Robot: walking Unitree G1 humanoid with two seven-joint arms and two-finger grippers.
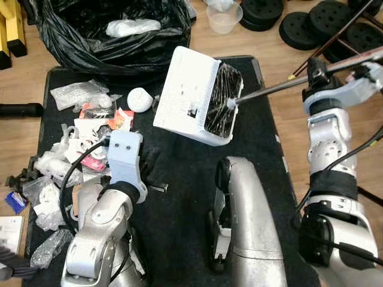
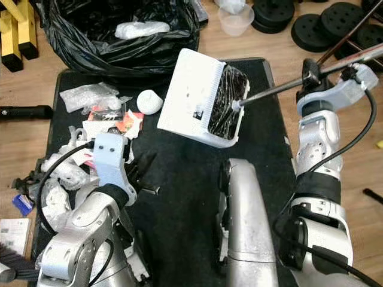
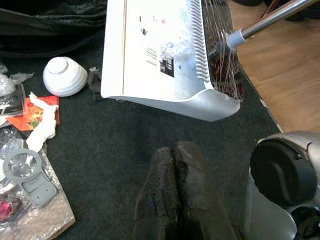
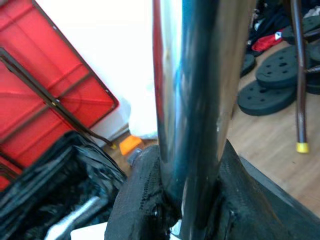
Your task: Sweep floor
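A white dustpan [image 1: 191, 95] with dark crinkled film inside sits tilted over the black mat [image 1: 179, 197], just in front of the open black trash bag [image 1: 114, 30]. Its metal handle [image 1: 269, 89] runs up to the right into my right gripper [image 1: 316, 72], which is shut on it. The right wrist view has the shiny handle [image 4: 195, 90] clamped between the black pads [image 4: 135, 210]. My left gripper [image 3: 172, 190] is shut on nothing, low over the mat, short of the dustpan [image 3: 160, 55]. Loose litter [image 1: 78, 149] lies piled along the mat's left side.
A white round cap [image 1: 140, 99] and torn red paper [image 3: 35, 112] lie left of the dustpan. My silver leg [image 1: 248, 221] stands on the mat's middle. A plastic cup [image 1: 224, 18] and black weight plates [image 1: 323, 24] sit on the wood floor beyond.
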